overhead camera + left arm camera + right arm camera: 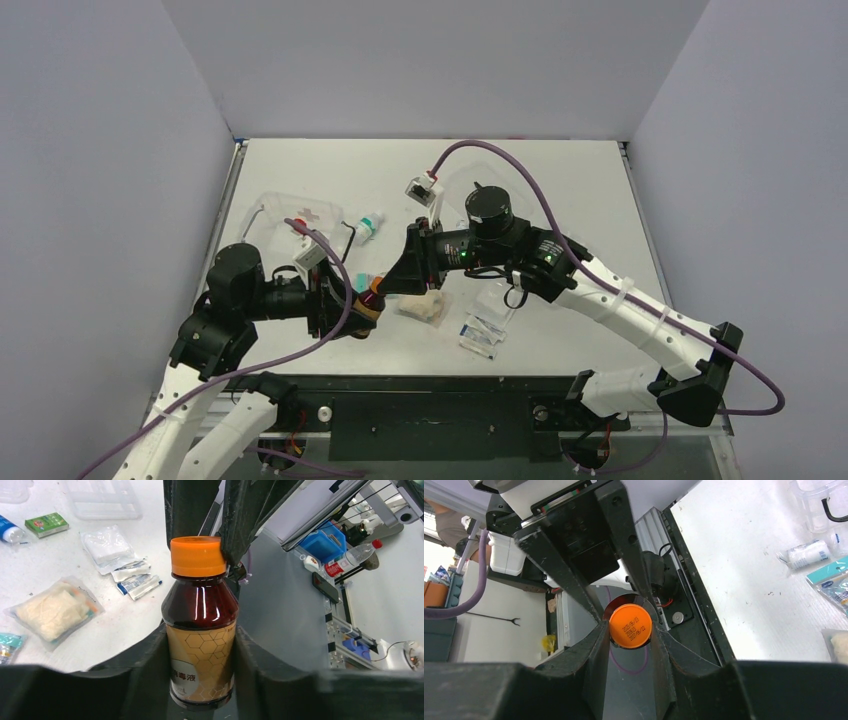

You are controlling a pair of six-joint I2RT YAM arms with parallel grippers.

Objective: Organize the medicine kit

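Left gripper grasps an amber bottle. The left fingers are about bottle-wide apart and press both sides of the labelled lower body. The bottle sits upright in the left wrist view, in the middle of the frame, and is held off the table.

Right gripper is clamped on the orange cap. The right fingers are narrowly parted, one on each side of the cap, and touch it. Printed digits show on the cap top. In the top view both grippers meet at lower centre-left, with the bottle between them.

Medicine kit sits in the upper left part of the table. It is a clear box with a faint red cross and lies well apart from the bottle; neither gripper touches it.

Loose on the table in the left wrist view: cotton pouch at left, gauze packets above it, green box at upper left.
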